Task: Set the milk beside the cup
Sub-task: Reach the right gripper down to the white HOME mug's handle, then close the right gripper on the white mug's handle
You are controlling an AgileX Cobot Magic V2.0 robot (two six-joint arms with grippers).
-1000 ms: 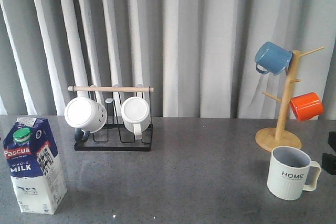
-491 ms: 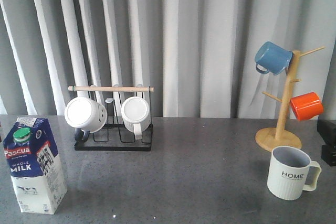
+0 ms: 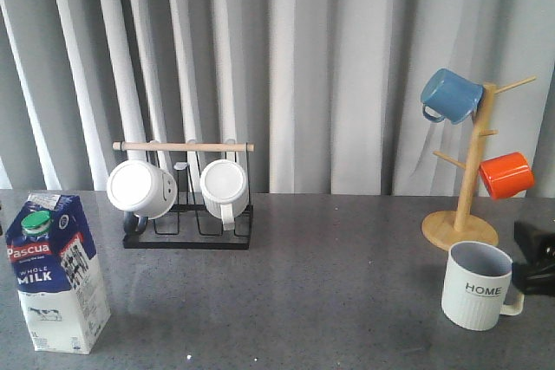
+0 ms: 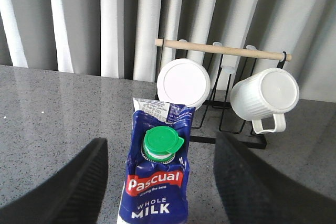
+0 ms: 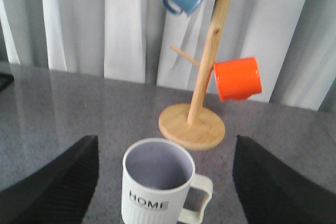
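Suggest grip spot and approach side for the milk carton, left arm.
Grip the milk across its flat side panels, mid-body below the gable and green cap. It stands upright, and the part-open left claw is already lined up with it, so come in level from the robot's side.

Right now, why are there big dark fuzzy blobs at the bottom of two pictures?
In the left wrist view the blobs are the left gripper's fingers, too close to be sharp, with the milk crisp between them; in the right wrist view the right gripper's fingers blur likewise around the cup; the front view looks sharp except for the blurred right gripper at its right edge.
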